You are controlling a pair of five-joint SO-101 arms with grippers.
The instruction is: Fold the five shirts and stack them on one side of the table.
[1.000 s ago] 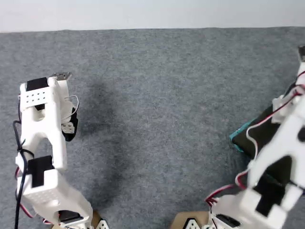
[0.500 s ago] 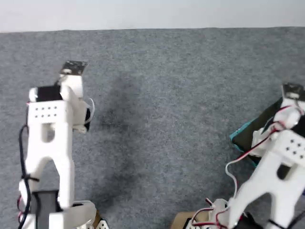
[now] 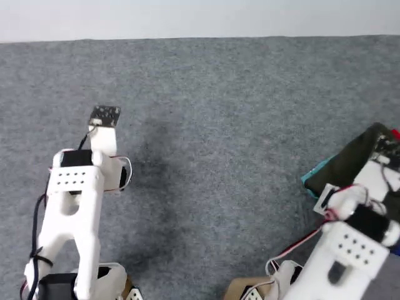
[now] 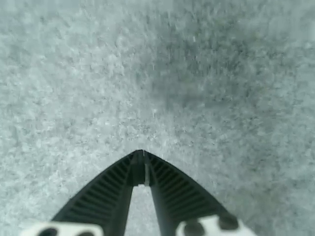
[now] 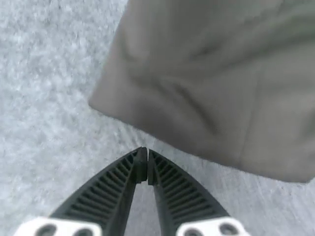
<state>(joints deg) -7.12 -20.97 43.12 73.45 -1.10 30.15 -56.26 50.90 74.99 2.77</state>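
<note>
A stack of folded shirts lies at the table's right edge, topped by a dark olive shirt (image 3: 349, 164) with a teal edge (image 3: 312, 175) showing beneath it. The right arm (image 3: 353, 240) stands just in front of the stack. In its wrist view my right gripper (image 5: 144, 153) is shut and empty, its tips over bare table just short of the dark shirt's (image 5: 211, 83) folded edge. The left arm (image 3: 78, 181) is over the left part of the table. My left gripper (image 4: 142, 157) is shut on nothing above the grey surface.
The table (image 3: 219, 125) is covered in grey felt-like cloth, bare across the middle and back. A pale wall (image 3: 200, 19) runs along the far edge. A bit of red cloth (image 3: 394, 134) shows at the right edge behind the stack.
The right arm has pulled back toward the near edge, uncovering more of the dark shirt. The left arm swung right and forward, then drew back a little.
</note>
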